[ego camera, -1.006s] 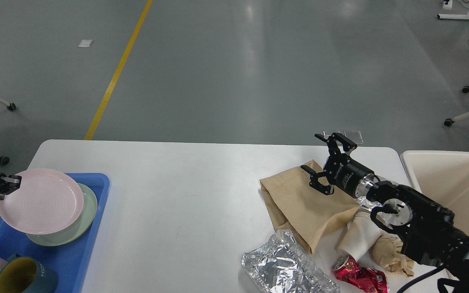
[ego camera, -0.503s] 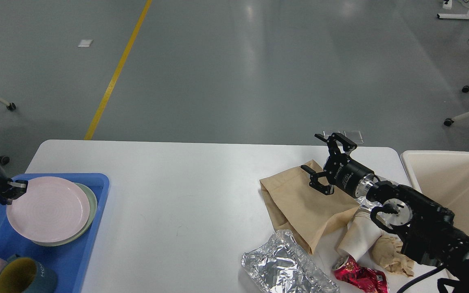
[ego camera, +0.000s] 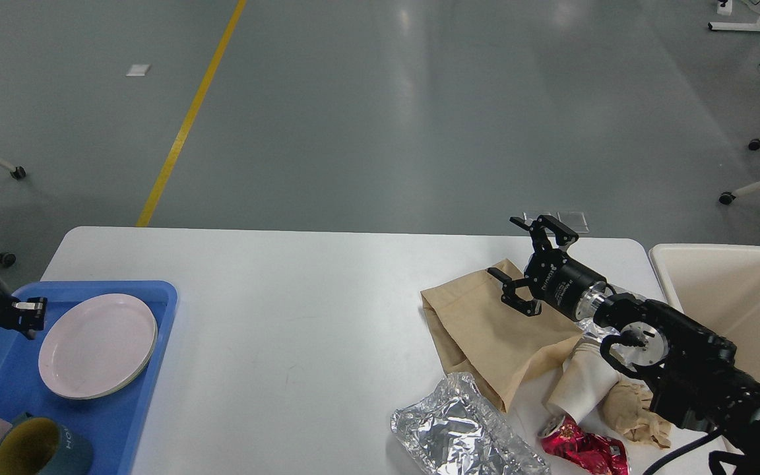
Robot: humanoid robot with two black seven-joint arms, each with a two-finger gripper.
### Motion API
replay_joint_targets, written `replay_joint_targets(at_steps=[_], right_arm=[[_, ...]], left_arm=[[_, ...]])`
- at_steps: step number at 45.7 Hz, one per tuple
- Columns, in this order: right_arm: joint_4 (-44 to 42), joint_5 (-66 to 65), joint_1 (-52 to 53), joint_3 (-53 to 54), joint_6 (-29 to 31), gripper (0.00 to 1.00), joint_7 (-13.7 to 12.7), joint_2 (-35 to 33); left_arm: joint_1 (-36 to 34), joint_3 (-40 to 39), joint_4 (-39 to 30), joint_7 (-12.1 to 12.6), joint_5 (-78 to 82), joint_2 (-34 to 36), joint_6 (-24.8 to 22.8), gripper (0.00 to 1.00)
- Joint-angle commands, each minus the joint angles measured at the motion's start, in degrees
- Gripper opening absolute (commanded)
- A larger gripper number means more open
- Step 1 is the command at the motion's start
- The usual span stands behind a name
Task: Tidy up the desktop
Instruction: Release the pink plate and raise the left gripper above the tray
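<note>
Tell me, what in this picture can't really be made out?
- Left claw: seen small and dark at the head view's left edge; open or shut cannot be told.
- Green plate: the pink plate covers all but a sliver.
- Two mugs: cut off by the bottom edge.
- Red wrapper and foil: partly cut off below.
- White cup: partly behind the right arm.
- Cream bin: its inside runs past the right edge.

A glossy grey floor (ego camera: 380, 112) stretches ahead of me, mirroring pale ceiling light. A yellow line (ego camera: 189, 119) crosses it at left. White wheeled legs (ego camera: 759, 188) stand at right.
</note>
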Motion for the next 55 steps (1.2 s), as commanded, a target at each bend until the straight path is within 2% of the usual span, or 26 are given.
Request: replay_joint_targets(at_steps=[1,6,11,14,21,29,40,47,52,53,55], right_arm=[[0.0,0.0,0.0,0.0,0.0,1.0,0.0,0.0],[0.0,0.0,0.0,0.0,0.0,1.0,0.0,0.0],[0.0,0.0,0.0,0.0,0.0,1.0,0.0,0.0],[0.0,0.0,0.0,0.0,0.0,1.0,0.0,0.0],[0.0,0.0,0.0,-0.1,0.0,1.0,0.0,0.0],[0.0,0.0,0.0,0.0,0.0,1.0,0.0,0.0],[0.0,0.0,0.0,0.0,0.0,1.0,0.0,0.0],[0.0,0.0,0.0,0.0,0.0,1.0,0.0,0.0],[0.0,0.0,0.0,0.0,0.0,1.0,0.0,0.0],[0.0,0.0,0.0,0.0,0.0,1.0,0.0,0.0],[0.0,0.0,0.0,0.0,0.0,1.0,0.0,0.0]], left_arm=[[-0.1,-0.5,-0.5,-0.2,-0.2,0.1,-0.1,0.9],[-0.8,-1.9,-1.5,-0.1,-0.1,-0.3,-2.0,0.96],[-2.8,-2.3,-3.9,0.1,-0.1,-1.0,-8.8,0.96],[-5.9,-2.6,-4.8,-0.1,-0.2,-1.7,-10.9,0.96],[-11.4,-8.7,-6.4,0.4,-0.1,-3.3,-11.9,0.96],[-17.0,-19.9,-8.8,0.1,-1.3,-6.2,-12.1,0.96],[-23.2,-33.6,-7.9,0.0,-11.7,-9.1,-10.9,0.96],[-22.4,-45.9,-1.3,0.2,-14.8,-10.6,-9.3,0.96],[-18.0,-55.8,5.3,0.0,-15.2,-10.9,-9.1,0.96],[-16.8,-61.5,8.4,0.3,-15.0,-11.2,-9.1,0.96],[-15.6,-66.4,10.6,0.3,-14.8,-11.2,-9.1,0.96]])
